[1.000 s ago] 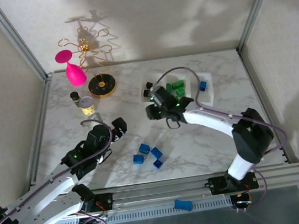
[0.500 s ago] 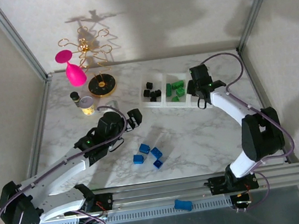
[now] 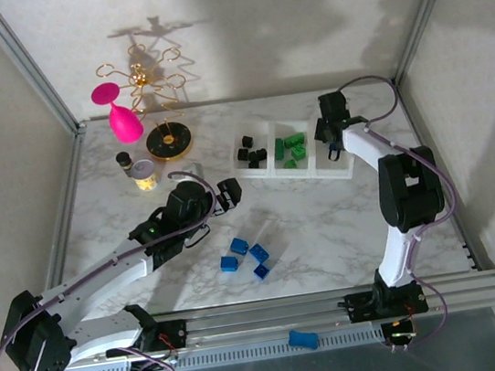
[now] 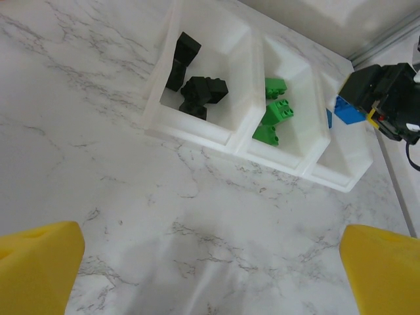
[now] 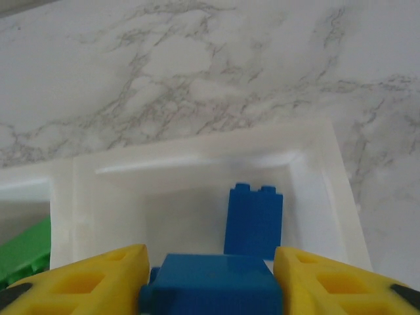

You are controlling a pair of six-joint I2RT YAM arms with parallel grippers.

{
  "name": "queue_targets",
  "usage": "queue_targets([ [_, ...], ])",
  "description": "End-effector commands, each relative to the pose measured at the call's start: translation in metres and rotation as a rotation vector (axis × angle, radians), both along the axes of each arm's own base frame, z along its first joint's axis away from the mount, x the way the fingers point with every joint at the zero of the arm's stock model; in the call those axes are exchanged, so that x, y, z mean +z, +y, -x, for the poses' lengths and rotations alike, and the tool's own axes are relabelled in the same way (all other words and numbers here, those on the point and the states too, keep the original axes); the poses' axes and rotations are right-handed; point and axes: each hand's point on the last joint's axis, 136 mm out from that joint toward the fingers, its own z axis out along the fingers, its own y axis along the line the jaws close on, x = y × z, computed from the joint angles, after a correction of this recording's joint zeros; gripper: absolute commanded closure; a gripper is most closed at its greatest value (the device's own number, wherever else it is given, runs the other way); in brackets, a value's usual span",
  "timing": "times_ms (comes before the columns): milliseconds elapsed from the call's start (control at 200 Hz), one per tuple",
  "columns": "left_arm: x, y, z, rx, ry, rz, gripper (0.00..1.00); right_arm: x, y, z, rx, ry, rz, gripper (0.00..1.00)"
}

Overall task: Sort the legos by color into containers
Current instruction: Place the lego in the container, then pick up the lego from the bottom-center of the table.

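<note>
- Fingers (image 5: pixel 328 282) of the right gripper (image 3: pixel 328 130) clasp a blue brick (image 5: pixel 210 289) by two opposite sides, just above the right compartment (image 5: pixel 184 203) of the white tray (image 4: pixel 275 161), which stands near the far right corner of the bench (image 3: pixel 327 230)
- The step in hand appears to be the drop: a clean one would call for letting go low and well inside the compartment's walls, clear of the divider on the green side
- The jaws should likely part wide and the wrist rise straight up, so the brick is not dragged back out; whether it hangs squarely over the middle cannot be told
- A second blue brick (image 5: pixel 254 220) lies on the right compartment's floor toward its far wall, leaving bare floor to set the held one beside it
- The left compartment (image 4: pixel 220 56) holds black bricks (image 4: pixel 197 88) in a loose cluster, and the middle compartment (image 4: pixel 298 131) holds green bricks (image 4: pixel 277 110); no colour looks misplaced
- Four loose blue bricks (image 3: pixel 237 245) sit toward the near edge of the bench, around its middle, and a stray blue brick (image 3: pixel 301 339) lies on the rail in front of it
- The left gripper (image 4: pixel 213 249) hovers over bare marble short of the tray, its own fingers (image 4: pixel 39 262) spread wide with nothing between them
</note>
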Motion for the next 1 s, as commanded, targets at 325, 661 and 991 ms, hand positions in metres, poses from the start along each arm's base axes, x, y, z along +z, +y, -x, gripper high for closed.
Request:
queue_targets([
  [325, 0.013, -0.006, -0.007, -0.010, -0.039, -0.014, 0.01, 0.030, 0.014, -0.004, 0.067, -0.056, -0.040, 0.40],
  [661, 0.007, 0.012, 0.003, 0.029, -0.029, -0.037, 0.01, 0.040, 0.065, 0.070, 0.189, -0.028, -0.103, 0.36],
  [991, -0.006, 0.048, 0.021, 0.132, -0.004, -0.055, 0.00, 0.029, 0.131, 0.152, 0.399, 0.039, -0.106, 0.32],
])
